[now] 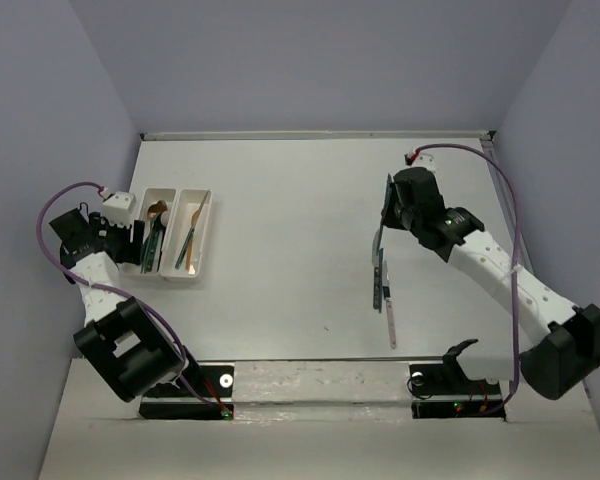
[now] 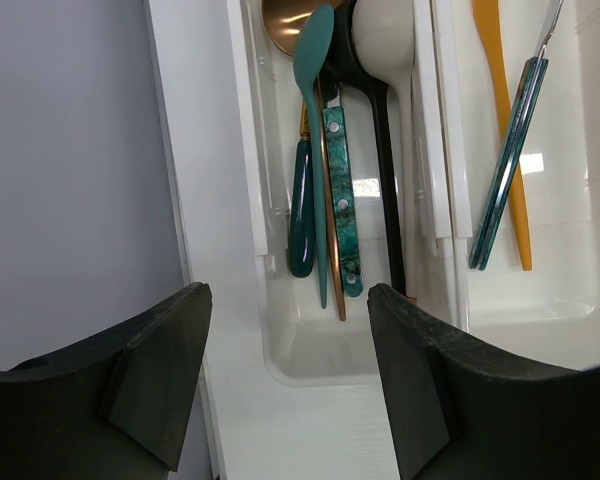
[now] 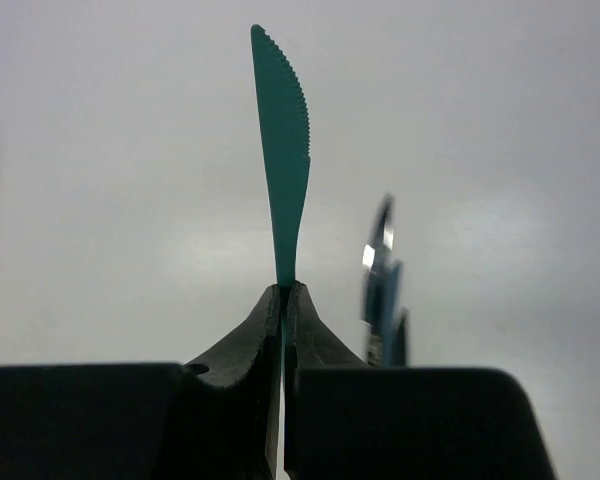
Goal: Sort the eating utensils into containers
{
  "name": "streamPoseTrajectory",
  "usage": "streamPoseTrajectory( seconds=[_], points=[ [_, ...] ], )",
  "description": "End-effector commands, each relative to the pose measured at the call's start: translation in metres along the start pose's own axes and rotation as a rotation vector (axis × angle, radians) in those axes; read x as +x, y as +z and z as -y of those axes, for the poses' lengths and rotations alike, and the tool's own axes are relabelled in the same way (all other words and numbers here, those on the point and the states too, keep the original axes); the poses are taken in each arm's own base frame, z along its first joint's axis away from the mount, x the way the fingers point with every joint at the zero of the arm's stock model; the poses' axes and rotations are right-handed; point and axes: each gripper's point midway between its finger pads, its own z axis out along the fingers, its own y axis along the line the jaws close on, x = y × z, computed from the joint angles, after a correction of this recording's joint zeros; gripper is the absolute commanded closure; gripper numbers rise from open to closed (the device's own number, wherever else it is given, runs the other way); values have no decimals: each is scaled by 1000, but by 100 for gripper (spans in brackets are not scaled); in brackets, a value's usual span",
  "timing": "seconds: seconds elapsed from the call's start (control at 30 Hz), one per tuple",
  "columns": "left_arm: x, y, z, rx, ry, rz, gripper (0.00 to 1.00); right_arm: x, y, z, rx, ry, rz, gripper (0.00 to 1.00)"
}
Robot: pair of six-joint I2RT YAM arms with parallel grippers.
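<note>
My right gripper [image 3: 283, 290] is shut on the handle end of a teal serrated knife [image 3: 283, 150], held above the table right of centre [image 1: 377, 248]. Beside it hangs or lies a blurred teal-handled silver utensil [image 3: 382, 290]. Below the gripper [image 1: 386, 212], a dark teal utensil [image 1: 378, 283] and a pale pink one [image 1: 391, 318] lie on the table. The white paired containers [image 1: 202, 262] stand at the left. My left gripper [image 2: 288, 300] is open over the near end of the left tray [image 2: 320, 355], which holds a teal spoon [image 2: 313, 60] and several other utensils.
The right tray holds a yellow utensil [image 2: 500, 110] and a teal-handled one [image 2: 510, 170]. A grey wall [image 2: 70, 180] runs close along the left side of the containers. The table's back edge [image 1: 310, 135] lies far from both arms.
</note>
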Motion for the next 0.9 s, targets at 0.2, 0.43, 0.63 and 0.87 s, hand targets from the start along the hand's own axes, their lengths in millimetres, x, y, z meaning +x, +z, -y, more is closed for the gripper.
streamPoseTrajectory(
  seconds=[0.2,0.43,0.63,0.87],
  points=[
    [-14,-2,-3,-11,-20,51,24,-55,-71,-281,-869,220,286,100],
    [-2,-6,-10,-71,33,8,24,-15,-48,-442,-1155,241,115,100],
    [-3,-8,-12,-80,38,9,24,19,4,-490,-1162,381,-10,100],
    [0,-5,-9,-63,31,6,24,68,66,-507,-1008,390,-31,100]
  ],
)
